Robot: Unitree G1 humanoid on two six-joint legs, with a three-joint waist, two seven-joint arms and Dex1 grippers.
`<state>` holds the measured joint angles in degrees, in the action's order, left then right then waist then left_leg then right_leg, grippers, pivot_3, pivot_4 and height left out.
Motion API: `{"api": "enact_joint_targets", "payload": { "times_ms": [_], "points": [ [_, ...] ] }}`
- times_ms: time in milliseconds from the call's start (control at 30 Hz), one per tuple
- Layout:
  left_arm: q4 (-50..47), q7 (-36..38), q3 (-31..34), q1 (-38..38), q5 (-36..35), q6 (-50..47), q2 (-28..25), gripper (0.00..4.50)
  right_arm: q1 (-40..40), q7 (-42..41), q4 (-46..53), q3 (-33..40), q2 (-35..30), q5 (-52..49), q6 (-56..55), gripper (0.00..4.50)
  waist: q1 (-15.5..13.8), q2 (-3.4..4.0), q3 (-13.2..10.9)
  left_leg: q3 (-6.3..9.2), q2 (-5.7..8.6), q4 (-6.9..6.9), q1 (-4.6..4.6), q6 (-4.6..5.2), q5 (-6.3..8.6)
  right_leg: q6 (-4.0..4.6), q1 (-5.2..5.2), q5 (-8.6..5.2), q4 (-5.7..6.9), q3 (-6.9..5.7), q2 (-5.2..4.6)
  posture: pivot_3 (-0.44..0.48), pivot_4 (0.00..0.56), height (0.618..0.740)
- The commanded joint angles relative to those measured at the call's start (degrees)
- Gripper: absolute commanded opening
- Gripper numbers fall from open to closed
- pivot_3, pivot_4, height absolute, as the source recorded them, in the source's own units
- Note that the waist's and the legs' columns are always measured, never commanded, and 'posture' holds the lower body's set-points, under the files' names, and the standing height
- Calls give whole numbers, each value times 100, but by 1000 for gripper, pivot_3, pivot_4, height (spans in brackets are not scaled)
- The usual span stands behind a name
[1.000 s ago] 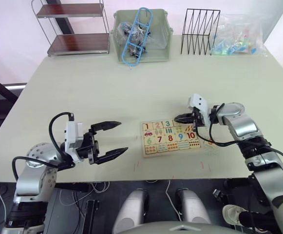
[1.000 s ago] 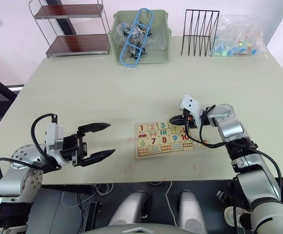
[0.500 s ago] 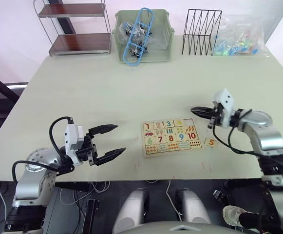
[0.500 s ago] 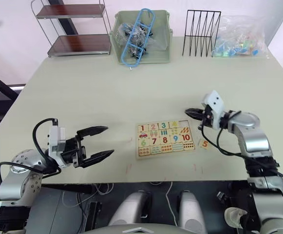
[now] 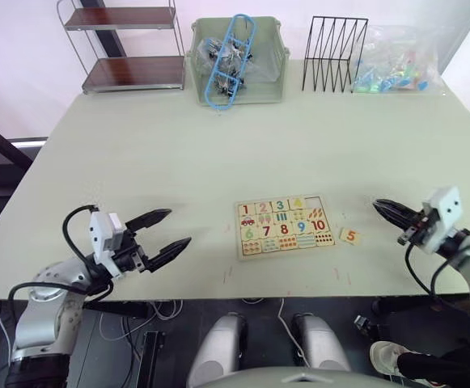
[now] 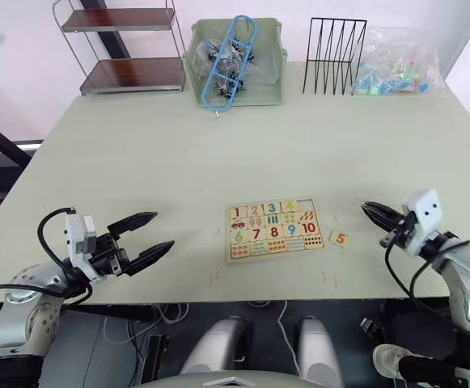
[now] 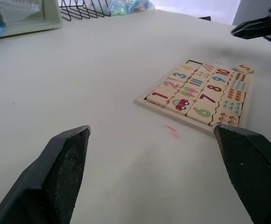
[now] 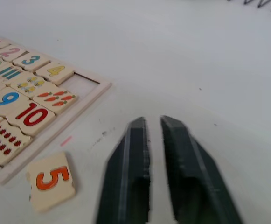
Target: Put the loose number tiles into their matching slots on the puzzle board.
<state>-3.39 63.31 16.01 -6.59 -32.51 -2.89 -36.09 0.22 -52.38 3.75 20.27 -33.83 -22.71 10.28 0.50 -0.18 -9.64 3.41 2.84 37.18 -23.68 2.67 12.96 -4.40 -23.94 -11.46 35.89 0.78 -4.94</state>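
Note:
The puzzle board [image 8: 102, 86] lies near the table's front edge, between my two arms. Tiles 1, 2, 3 and 4 [image 8: 56, 71] fill its far row, and the slot [image 5: 315, 200] at that row's right end is bare. One loose tile, an orange 5 [image 5: 349, 235], lies flat on the table just right of the board. Farther right, my right gripper [image 8: 153, 122] hovers apart from that tile, shut and holding nothing. Well left of the board, my left gripper [image 5: 178, 227] stands open and points toward it, also holding nothing.
At the table's far edge stand a two-tier shelf [image 5: 129, 48], a green bin [image 5: 236, 56] with a blue frame sticking out, a black wire rack [image 5: 334, 52] and a clear bag of coloured pieces [image 5: 396, 61]. Small pink marks [image 7: 171, 131] dot the table by the board.
My right gripper has left the board's far row, where tile 4 now sits, and pulled back right past the 5 tile. The left gripper drew back slightly left.

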Motion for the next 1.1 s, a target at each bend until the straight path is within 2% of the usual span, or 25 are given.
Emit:
{"api": "enact_joint_targets", "payload": {
  "times_ms": [33,100,133,167,367,600,1100],
  "points": [
    [-25,-81,251,-87,13,114,-33,4500,428,-139,174,503,-107,-220,-442,2473,-10,0,0,0,0,0,0,0,0,0,1,0,-1,-1,0,0,150,739],
    [1,-121,309,-120,46,132,-58,4500,656,-209,163,671,-111,-320,-576,3553,-27,-1,0,1,0,0,-1,0,0,0,1,-1,-1,-3,0,0,150,739],
    [6,-145,338,-142,67,137,-67,4500,761,-253,144,756,-113,-386,-635,3811,-27,0,0,0,0,0,0,0,0,0,2,-1,-2,-2,0,0,150,739],
    [20,-158,378,-169,83,150,-71,4500,870,-285,139,822,-102,-444,-688,4442,-28,0,0,-1,-1,0,0,0,0,2,1,-1,-2,0,0,0,150,739],
    [94,-170,588,-419,121,274,-55,4500,1469,-433,24,1079,49,-652,-1052,4442,-27,-2,2,-1,-6,-1,2,0,1,23,3,-15,-2,-1,0,0,150,739],
    [355,-65,749,-553,130,445,-97,4500,1746,-630,-190,1115,134,-810,-1417,4442,-31,-2,2,-2,-6,0,3,0,1,24,4,-16,-2,0,-3,0,150,739],
    [270,-16,844,-726,96,534,-88,4500,1665,-789,-392,902,172,-768,-1798,4442,-58,-2,2,-3,-6,0,2,0,1,24,3,-16,-3,2,-11,0,150,739]
  ]
}}
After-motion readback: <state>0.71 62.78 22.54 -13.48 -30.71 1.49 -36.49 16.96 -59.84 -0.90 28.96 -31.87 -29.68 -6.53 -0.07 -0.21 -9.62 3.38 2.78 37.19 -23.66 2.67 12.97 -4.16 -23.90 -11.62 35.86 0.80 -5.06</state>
